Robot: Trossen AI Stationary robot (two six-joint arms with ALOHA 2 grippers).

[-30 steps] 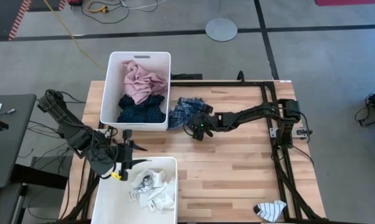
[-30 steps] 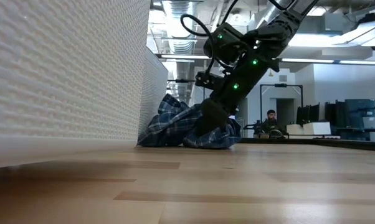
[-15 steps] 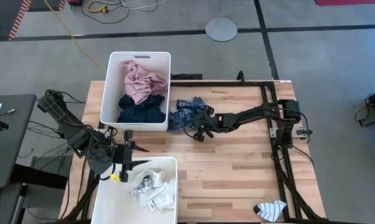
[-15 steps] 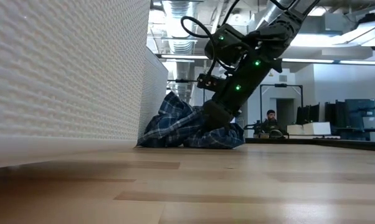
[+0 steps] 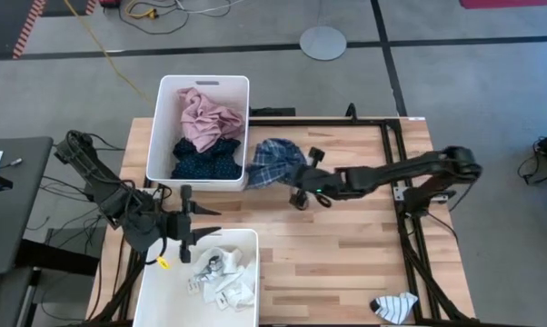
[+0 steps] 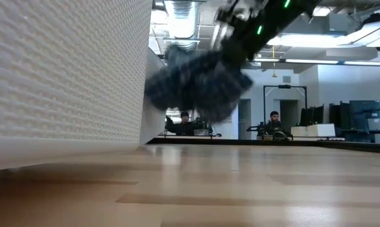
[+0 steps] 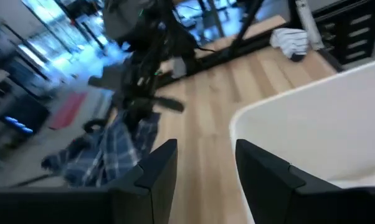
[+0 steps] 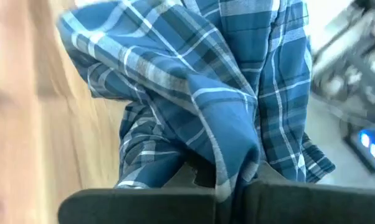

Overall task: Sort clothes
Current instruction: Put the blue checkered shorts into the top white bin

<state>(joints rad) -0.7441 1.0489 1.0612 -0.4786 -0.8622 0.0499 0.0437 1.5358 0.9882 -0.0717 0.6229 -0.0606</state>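
My right gripper (image 5: 292,180) is shut on the blue plaid shirt (image 5: 273,163), beside the far white bin (image 5: 157,127). In the low view the shirt (image 6: 196,85) hangs clear of the table. It fills the right wrist view (image 8: 194,106). The pink shirt (image 5: 205,113) and the navy dotted piece (image 5: 205,162) lie in the far bin. White socks (image 5: 221,277) lie in the near bin (image 5: 148,289). A striped sock (image 5: 393,307) lies on the table at the near right. My left gripper (image 5: 199,218) is open and empty over the near bin's far rim. My right gripper pinches a bunched fold of the plaid shirt (image 8: 228,177) between its two fingers, several layers together. The fingers come roughly level from the table's right side. The shirt hangs slack below and ahead of the gripper, lifted clear of the table.
The far bin's wall (image 6: 64,75) stands close by the hanging shirt. Bare wooden tabletop (image 5: 346,245) lies between the bins and the right arm's base. The left wrist view shows the near bin's rim (image 7: 299,112) and the striped sock (image 7: 290,42) far off.
My right gripper has gone up with the plaid shirt, having closed on it. The shirt, which lay bunched on the table beside the far bin, now hangs clear of the table.
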